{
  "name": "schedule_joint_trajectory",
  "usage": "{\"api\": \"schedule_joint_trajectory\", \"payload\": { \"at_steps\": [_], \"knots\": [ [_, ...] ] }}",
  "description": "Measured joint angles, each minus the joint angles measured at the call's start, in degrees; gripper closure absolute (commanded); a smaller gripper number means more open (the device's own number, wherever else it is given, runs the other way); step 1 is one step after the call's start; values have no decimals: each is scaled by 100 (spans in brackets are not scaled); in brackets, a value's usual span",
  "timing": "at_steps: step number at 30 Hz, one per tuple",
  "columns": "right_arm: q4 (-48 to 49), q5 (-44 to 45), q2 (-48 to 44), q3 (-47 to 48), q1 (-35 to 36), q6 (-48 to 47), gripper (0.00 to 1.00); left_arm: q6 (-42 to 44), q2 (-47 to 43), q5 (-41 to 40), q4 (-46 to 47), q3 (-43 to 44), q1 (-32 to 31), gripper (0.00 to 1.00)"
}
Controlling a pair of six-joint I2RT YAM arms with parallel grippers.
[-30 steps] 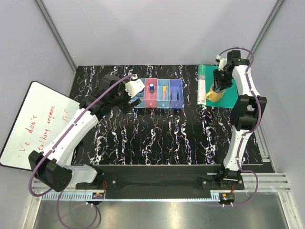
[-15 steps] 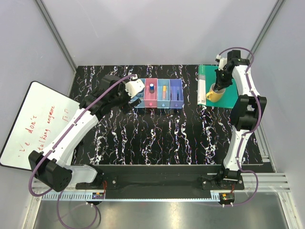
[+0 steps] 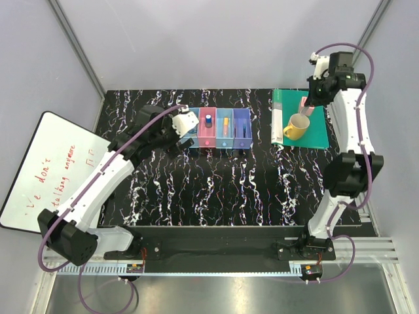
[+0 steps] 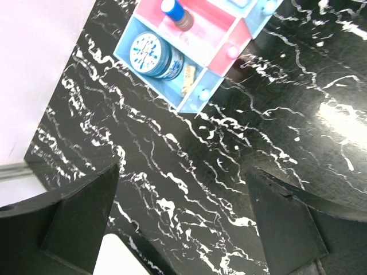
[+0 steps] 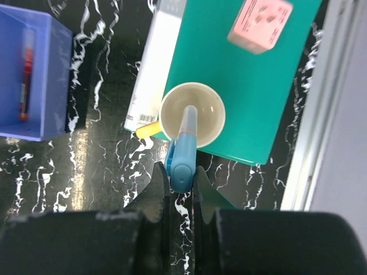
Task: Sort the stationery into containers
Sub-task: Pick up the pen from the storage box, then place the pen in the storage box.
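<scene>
Hanging above the yellow mug at frame centre, light blue pen clamped in right gripper, left gripper spread wide, light blue bin at upper centre.

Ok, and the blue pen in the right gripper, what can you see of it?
The blue pen is a light blue plastic stick: thick clipped near end, thin orange band, paler narrow far end. The right gripper is shut on the thick end. The pen points out over the opening of the yellow mug; whether it dips inside is unclear.
</scene>
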Motion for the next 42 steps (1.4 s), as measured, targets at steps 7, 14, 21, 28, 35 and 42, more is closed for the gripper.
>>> {"api": "schedule_joint_trajectory", "payload": {
  "at_steps": [7, 14, 21, 28, 35, 42],
  "knots": [
    [-278, -505, -920, -17, 0, -153, 100, -111, 369, 750, 42, 295, -11, 1],
    [-1161, -1945, -1084, -15, 44, -444, 100, -293, 1563, 1873, 339, 1403, -74, 1],
    [-1700, -3042, -1084, -13, 232, -732, 100, -498, 2538, 2946, 562, 2326, -354, 1],
    [-1777, -3329, -1084, -20, 603, -868, 100, -575, 3331, 3993, 599, 2739, -872, 1],
    [-1781, -3327, -1117, -240, 772, -905, 100, -728, 3995, 4566, 640, 3482, -1220, 1],
    [-1797, -3327, -1294, -647, 782, -903, 100, -841, 4116, 4664, 778, 3626, -1377, 1]
  ]
}}
